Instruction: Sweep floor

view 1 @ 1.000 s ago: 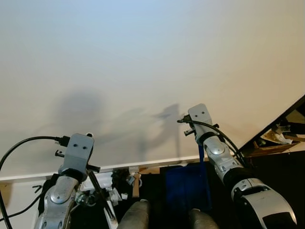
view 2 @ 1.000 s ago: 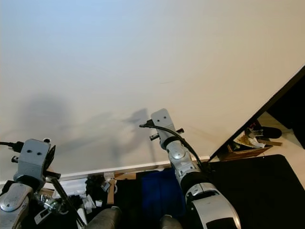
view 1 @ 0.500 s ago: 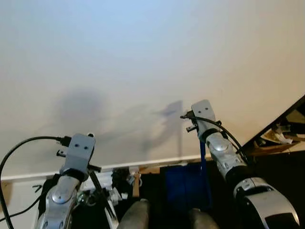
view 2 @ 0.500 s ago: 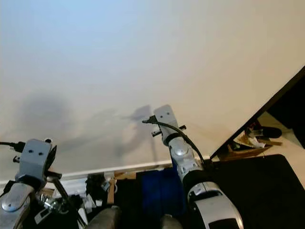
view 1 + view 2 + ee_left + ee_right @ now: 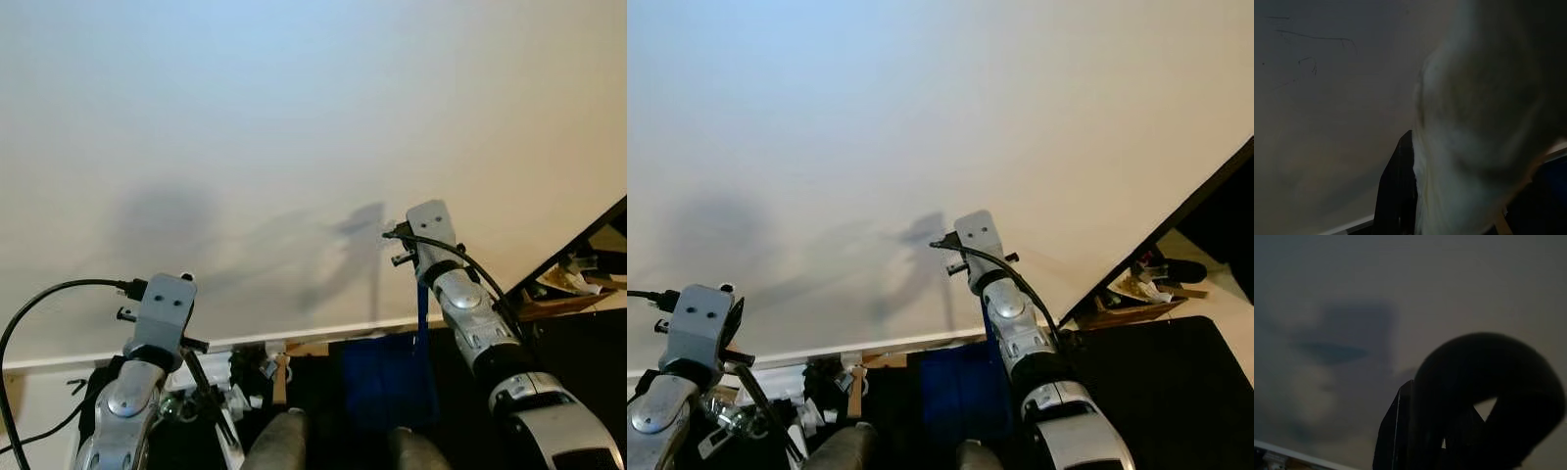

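The blue tool (image 5: 384,380) sat low by the robot's feet, its flat blue body on the dark floor (image 5: 1176,372) just below the skirting board (image 5: 323,335). Its thin blue handle (image 5: 421,313) ran straight up under the right wrist. And there it went: over the last second the right arm swung out to the robot's right and a touch higher, taking the handle with it, while the left arm stayed put. That read as a stroke getting started, though the head was aimed at bare wall (image 5: 294,117), not at the sweeping.

The right gripper (image 5: 1420,440), seen from its own wrist, had a dark looped end pressed against its black finger (image 5: 1393,431). By my judgement it was clamped on the blue handle.

The left gripper (image 5: 1400,196) had a pale blur hard beside its finger, and apart or together, I could not tell. The head cameras added a black rod (image 5: 204,392) slanting down from that wrist.
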Robot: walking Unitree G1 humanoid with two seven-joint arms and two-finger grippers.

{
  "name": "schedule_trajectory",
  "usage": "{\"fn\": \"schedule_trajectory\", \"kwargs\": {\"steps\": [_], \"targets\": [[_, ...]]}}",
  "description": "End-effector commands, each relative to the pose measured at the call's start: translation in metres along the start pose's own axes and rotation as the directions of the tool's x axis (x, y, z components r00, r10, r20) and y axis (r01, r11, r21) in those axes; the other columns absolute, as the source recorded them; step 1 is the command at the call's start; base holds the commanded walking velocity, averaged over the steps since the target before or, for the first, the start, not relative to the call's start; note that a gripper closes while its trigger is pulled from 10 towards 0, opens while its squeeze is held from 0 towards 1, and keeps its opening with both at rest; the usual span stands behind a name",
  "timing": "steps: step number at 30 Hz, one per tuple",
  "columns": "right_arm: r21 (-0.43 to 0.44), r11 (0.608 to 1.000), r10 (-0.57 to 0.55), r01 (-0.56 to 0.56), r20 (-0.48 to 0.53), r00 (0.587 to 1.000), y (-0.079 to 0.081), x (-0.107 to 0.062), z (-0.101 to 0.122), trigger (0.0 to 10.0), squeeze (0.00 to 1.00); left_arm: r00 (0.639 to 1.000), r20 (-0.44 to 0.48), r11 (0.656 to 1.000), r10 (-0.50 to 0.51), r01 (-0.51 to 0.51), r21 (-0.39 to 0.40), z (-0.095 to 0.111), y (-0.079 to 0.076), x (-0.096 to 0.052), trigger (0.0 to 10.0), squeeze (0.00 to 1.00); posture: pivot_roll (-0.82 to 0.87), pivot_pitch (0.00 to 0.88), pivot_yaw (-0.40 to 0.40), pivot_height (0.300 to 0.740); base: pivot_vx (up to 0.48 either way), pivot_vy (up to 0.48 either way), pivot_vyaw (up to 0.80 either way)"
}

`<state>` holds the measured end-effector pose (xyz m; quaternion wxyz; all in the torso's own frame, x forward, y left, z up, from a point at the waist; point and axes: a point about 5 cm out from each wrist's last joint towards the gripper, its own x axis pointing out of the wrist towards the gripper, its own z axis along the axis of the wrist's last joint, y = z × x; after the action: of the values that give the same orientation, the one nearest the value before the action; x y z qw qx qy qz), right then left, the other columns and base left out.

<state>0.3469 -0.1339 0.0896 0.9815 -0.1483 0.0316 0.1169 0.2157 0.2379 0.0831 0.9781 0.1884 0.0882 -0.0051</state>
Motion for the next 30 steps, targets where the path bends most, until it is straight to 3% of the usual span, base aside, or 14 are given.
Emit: {"fn": "schedule_trajectory", "kwargs": {"steps": [1, 10, 19, 30], "targets": [[0.004, 1.000, 0.002, -0.003, 0.039, 0.999, -0.006, 0.000, 0.010, 10.0, 0.00, 1.000, -0.011, 1.000, 0.000, 0.000, 0.001, -0.004, -0.002, -0.001, 10.0, 0.00, 0.25, 0.107, -0.038, 0.740, 0.000, 0.000, 0.00], [0.049, 0.998, 0.021, -0.027, 0.113, 0.993, -0.001, -0.003, 0.019, 10.0, 0.00, 1.000, -0.011, 1.000, -0.002, 0.002, -0.002, -0.004, -0.003, -0.001, 10.0, 0.00, 0.25, 0.112, -0.037, 0.740, 0.000, 0.000, 0.00], [0.114, 0.994, -0.014, 0.005, 0.078, 0.997, 0.023, -0.012, -0.009, 10.0, 0.00, 1.000, -0.017, 1.000, -0.010, 0.010, -0.001, -0.005, -0.005, -0.001, 10.0, 0.00, 0.25, 0.117, -0.021, 0.740, 0.000, 0.000, 0.00], [0.060, 0.995, -0.081, 0.077, 0.084, 0.993, 0.030, -0.012, -0.012, 10.0, 0.00, 1.000, -0.019, 1.000, -0.005, 0.005, 0.004, -0.006, -0.003, -0.002, 10.0, 0.00, 0.27, 0.117, -0.019, 0.740, 0.000, 0.000, 0.00]]}}
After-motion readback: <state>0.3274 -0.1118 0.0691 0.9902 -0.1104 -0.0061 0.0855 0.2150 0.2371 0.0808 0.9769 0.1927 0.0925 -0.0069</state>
